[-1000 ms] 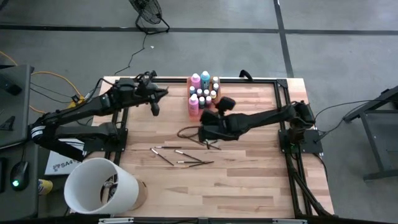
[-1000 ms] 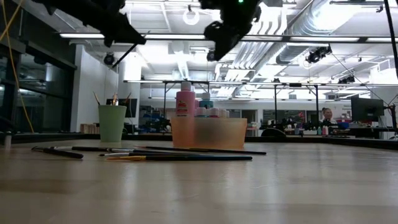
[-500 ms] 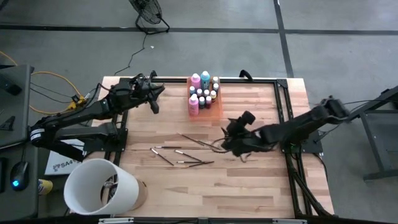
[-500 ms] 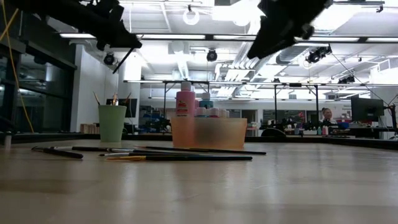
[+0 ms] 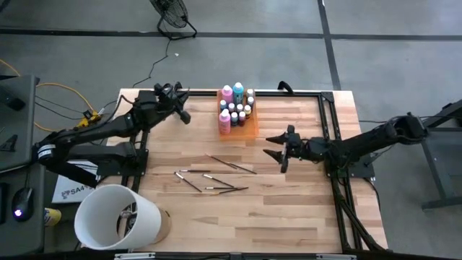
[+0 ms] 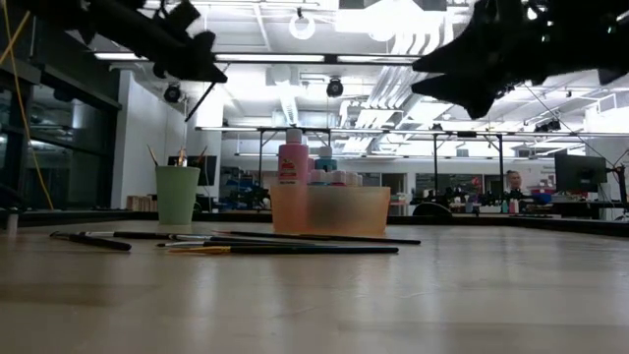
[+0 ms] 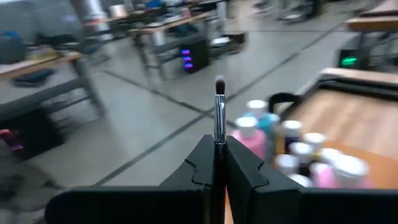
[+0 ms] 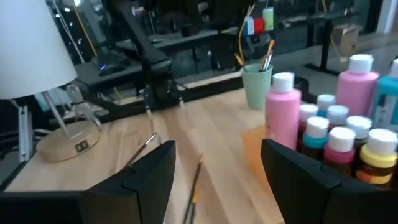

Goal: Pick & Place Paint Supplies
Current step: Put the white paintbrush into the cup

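While both arms hang above the desk (image 5: pixel 289 202), the stock stands as follows.

Loose brushes: several thin dark-handled brushes (image 5: pixel 209 180) lie flat on the bare wood, nearest the low camera, just left of the right end effector and well apart from the left one.

Right end effector: the right end effector (image 5: pixel 278 146) is raised over the desk's right half, fingers spread wide with nothing between them; it points toward the tray.

Tray: the translucent orange tray (image 5: pixel 251 127) sits beyond the right end effector, toward the far edge.

Bottles: pink and teal bottles (image 5: pixel 232 92) and small pale-capped bottles (image 8: pixel 341 140) stand upright, packed together in that tray.

Left end effector: the left end effector (image 5: pixel 180 113) is raised near the far left edge, left of the tray, fingers pressed together, pinching one brush.

Held brush: the held brush (image 7: pixel 219 112) juts straight out past the fingertips, bristle end outward.

Cup: a mint-green cup (image 6: pixel 178 195) holding brushes stands near the left end effector.
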